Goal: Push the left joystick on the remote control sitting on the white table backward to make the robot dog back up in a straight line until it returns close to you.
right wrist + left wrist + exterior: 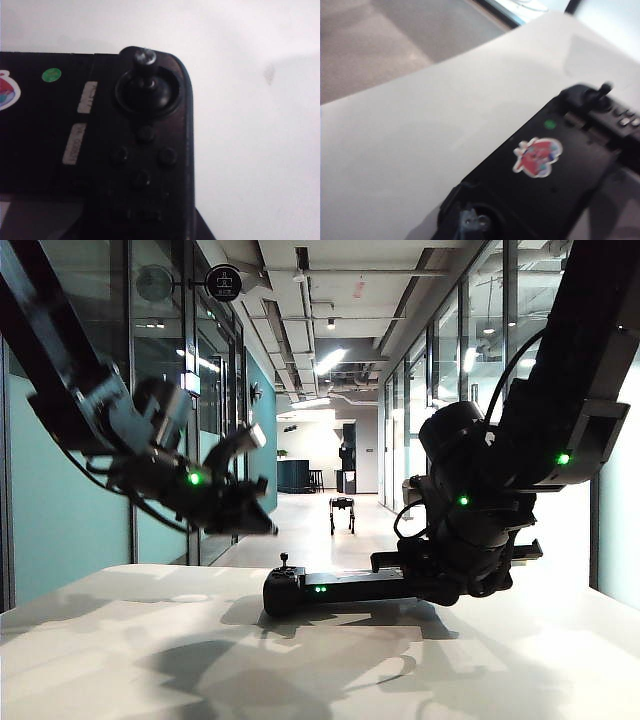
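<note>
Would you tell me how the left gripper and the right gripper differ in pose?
The left gripper hangs in the air left of the remote control; the right gripper sits low at the remote control's right end. The left gripper tilts downward; the right gripper tilts down slightly more steeply. Neither touches the left joystick.

wide black gamepad-like remote control [330,590] lies flat on the white matte surface [150,660], thin left joystick [284,562] upright; small dark four-legged robot dog [342,513] stands down the corridor.
</note>
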